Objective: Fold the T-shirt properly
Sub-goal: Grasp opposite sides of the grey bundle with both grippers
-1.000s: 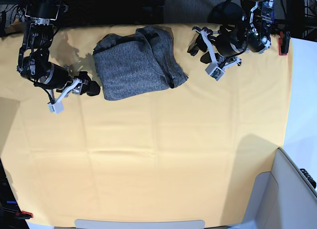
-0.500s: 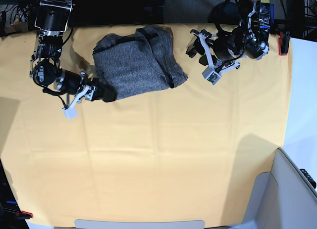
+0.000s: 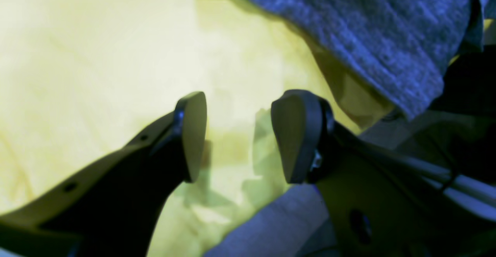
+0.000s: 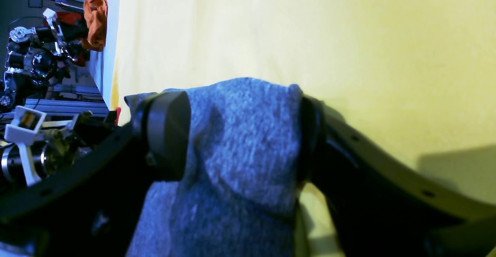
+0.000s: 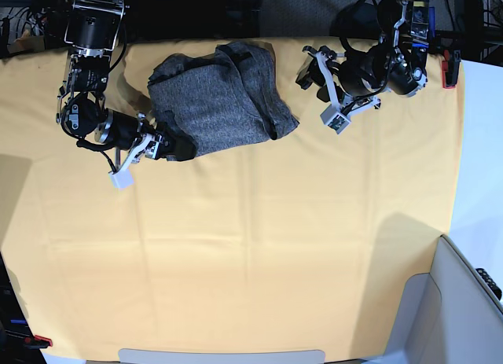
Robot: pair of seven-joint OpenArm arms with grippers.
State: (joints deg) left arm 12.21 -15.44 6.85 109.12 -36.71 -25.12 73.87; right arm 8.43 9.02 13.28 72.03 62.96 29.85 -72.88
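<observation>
The right end effector (image 5: 179, 149), arm reaching low across the bench (image 5: 251, 270), straddles the near corner of the folded T-shirt (image 5: 216, 101) at the bench's far edge with jaws apart, while the left end effector (image 3: 236, 137) hovers open beside it, yellow cloth bare in front.

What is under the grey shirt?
The yellow cloth lies under the shirt. The part beneath it is covered. The right gripper straddles one corner.
</observation>
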